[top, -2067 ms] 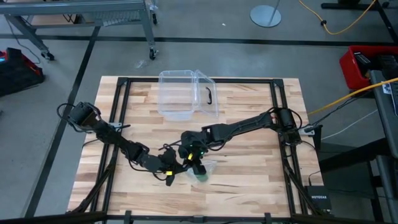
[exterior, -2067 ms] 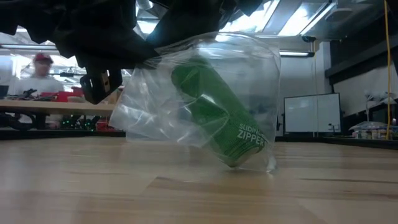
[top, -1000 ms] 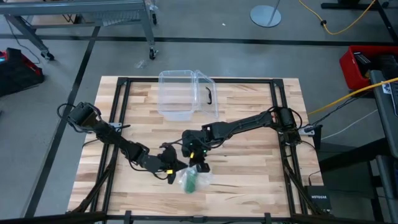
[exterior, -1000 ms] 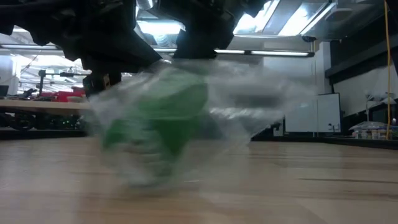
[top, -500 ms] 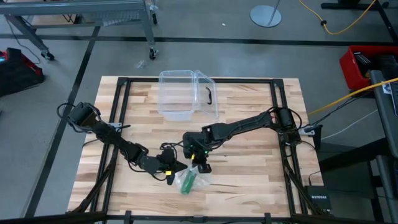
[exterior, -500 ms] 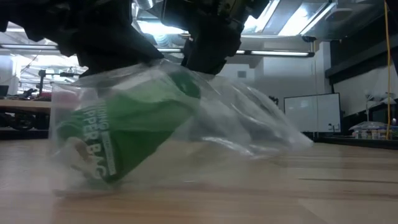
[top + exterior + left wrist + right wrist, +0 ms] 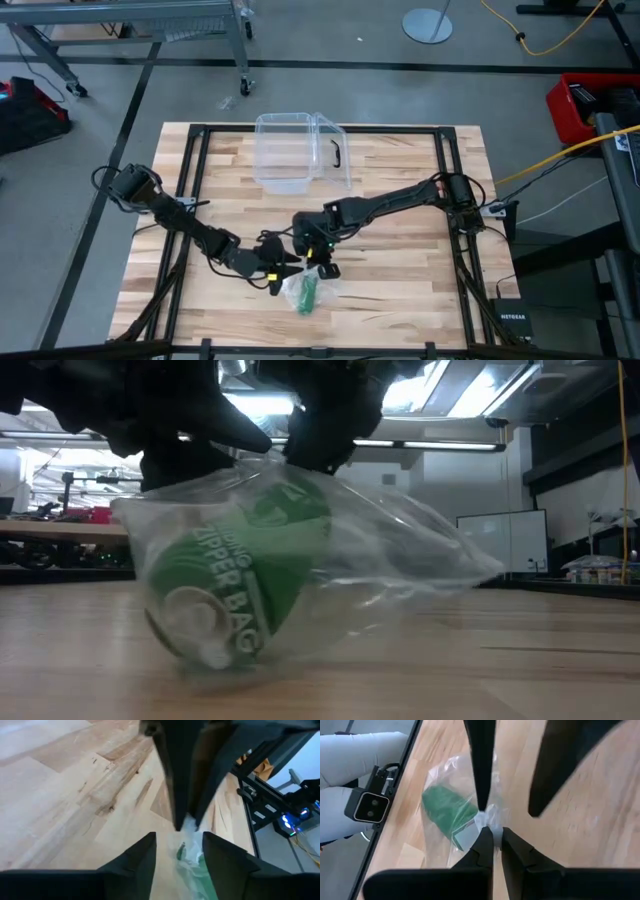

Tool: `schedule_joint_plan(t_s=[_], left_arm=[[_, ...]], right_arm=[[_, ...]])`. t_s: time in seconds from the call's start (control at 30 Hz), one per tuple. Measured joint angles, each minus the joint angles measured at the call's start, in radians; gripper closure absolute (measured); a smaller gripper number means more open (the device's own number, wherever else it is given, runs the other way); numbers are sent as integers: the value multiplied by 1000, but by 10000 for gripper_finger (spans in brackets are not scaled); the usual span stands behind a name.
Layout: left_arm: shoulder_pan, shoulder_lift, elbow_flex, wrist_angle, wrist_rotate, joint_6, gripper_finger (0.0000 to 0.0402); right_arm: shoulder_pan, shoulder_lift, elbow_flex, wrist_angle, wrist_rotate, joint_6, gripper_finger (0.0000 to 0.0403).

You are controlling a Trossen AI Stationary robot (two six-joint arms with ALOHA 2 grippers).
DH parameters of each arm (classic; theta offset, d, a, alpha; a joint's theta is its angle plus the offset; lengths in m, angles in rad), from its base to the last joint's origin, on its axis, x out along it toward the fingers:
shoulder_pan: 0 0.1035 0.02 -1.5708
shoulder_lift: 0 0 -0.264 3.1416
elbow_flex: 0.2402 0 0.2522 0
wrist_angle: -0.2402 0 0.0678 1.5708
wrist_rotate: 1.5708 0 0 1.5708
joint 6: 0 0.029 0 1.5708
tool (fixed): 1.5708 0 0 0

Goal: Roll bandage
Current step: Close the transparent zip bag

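Note:
The bandage [image 7: 250, 555] is a stubby green roll inside a clear zipper bag [image 7: 390, 560], near the table's front middle [image 7: 303, 291]. The bag's lower end rests on the wood, and the roll's round end faces the low camera. My right gripper [image 7: 494, 842] is shut on the bag's top, above the roll [image 7: 447, 807]. My left gripper [image 7: 179, 855] is open just to the left [image 7: 287, 266]. Its fingers stand on either side of the bag's upper plastic; whether they touch it I cannot tell. My right gripper pinches the bunched plastic at the bag's top edge [image 7: 492, 824] between its two fingers. The fingers slant down from the table's far right. The bag hangs slack below them, with the roll's end of the bag [image 7: 205, 658] on the table.
A clear plastic box [image 7: 298, 152] with a black handle stands at the table's far middle. Black frame rails [image 7: 195, 180] run along the table's sides. A small camera [image 7: 367, 806] sits at the near edge, with a person's legs [image 7: 360, 747] beyond it.
My left gripper has opened and let go of the bag's top. The bag has swung and turned about under my right gripper: the roll, tipped on its side half a second ago, now shows its round end to the low camera and rests on the table.

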Motion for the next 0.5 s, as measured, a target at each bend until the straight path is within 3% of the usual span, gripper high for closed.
schedule_joint_plan(t_s=[0.3, 0.5], left_arm=[[14, -1, 0, 0, 0, 31, 236], [14, -1, 0, -1, 1, 70, 296]], right_arm=[[0, -1, 47, -35, 38, -23, 384], [0, -1, 47, -43, 44, -23, 385]])
